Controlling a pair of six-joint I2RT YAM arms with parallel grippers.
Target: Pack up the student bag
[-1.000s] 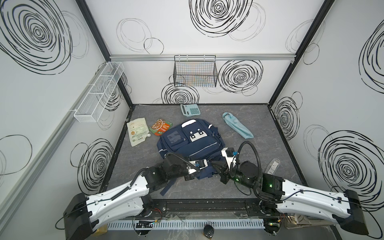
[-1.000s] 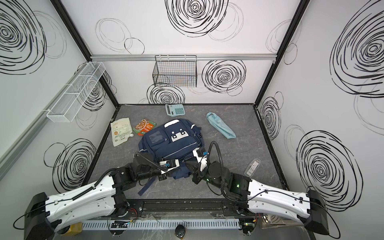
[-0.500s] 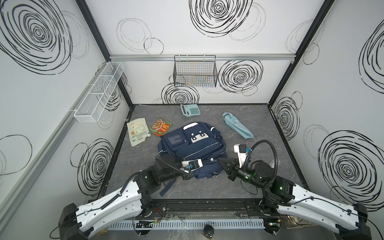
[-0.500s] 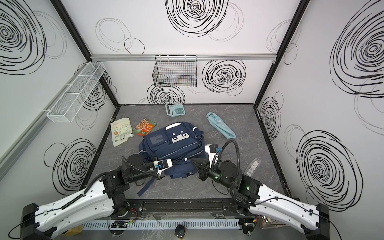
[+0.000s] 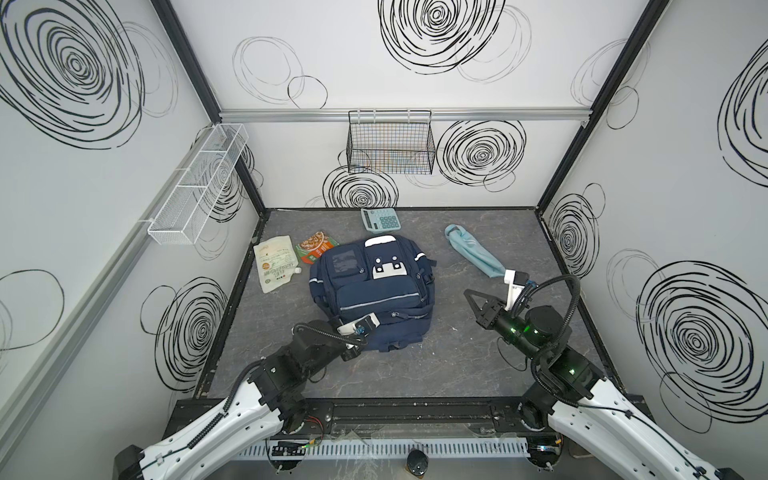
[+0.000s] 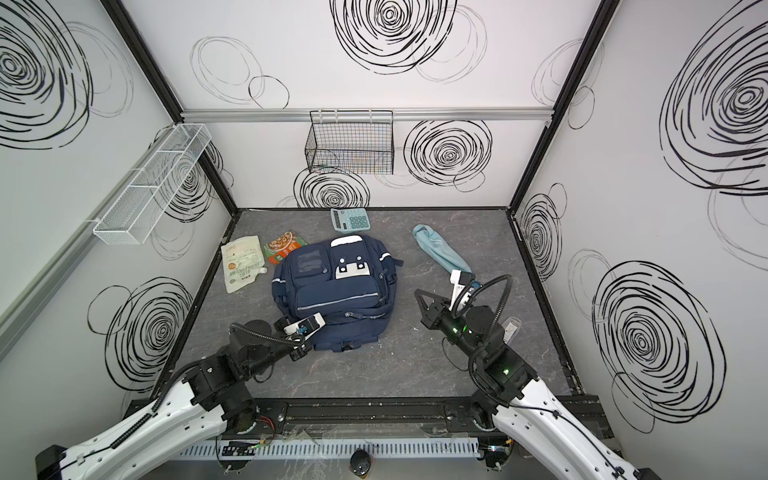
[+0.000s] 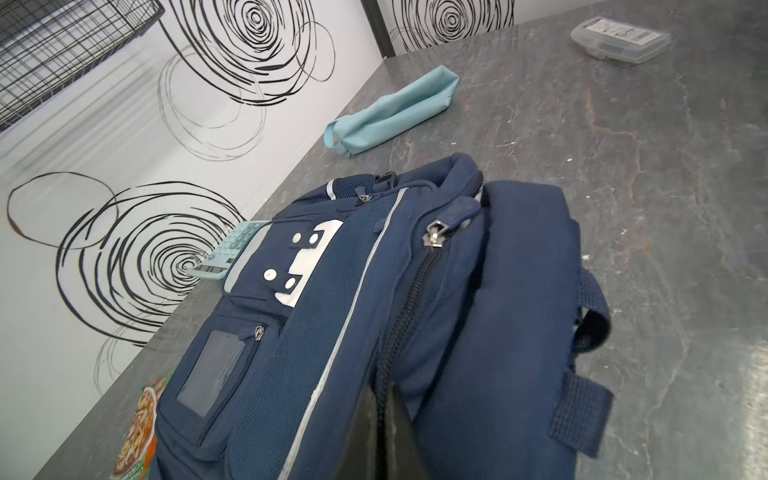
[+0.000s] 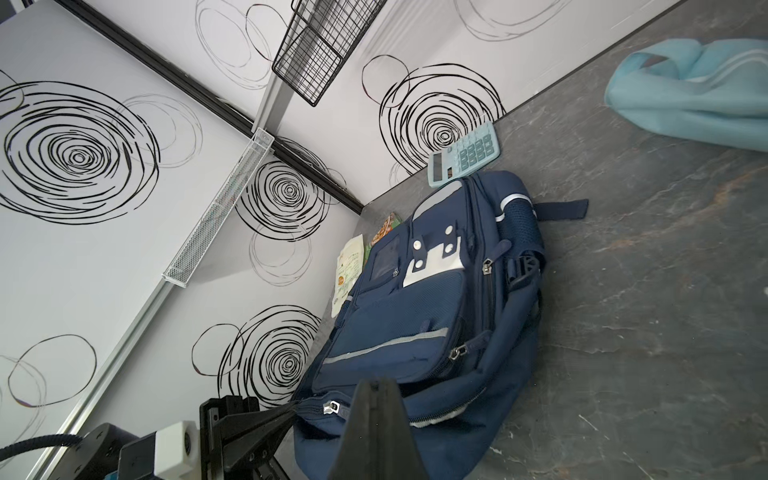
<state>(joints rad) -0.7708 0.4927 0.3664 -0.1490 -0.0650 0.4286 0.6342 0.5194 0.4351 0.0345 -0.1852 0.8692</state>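
Both top views: student bag [image 5: 374, 291] flat mid table [image 5: 457, 374], right gripper [image 5: 467, 293] closed, empty, well clear, so nothing braces it; left wrist: left gripper [image 7: 384, 432] pinched on its zip edge, thin bite may slip; right wrist: a tug likely drags the whole bag.

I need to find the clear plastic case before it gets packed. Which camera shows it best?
The left wrist view: the clear plastic case lies whole and unobstructed. In a top view only part peeks out beside the right arm; the right wrist view misses it.
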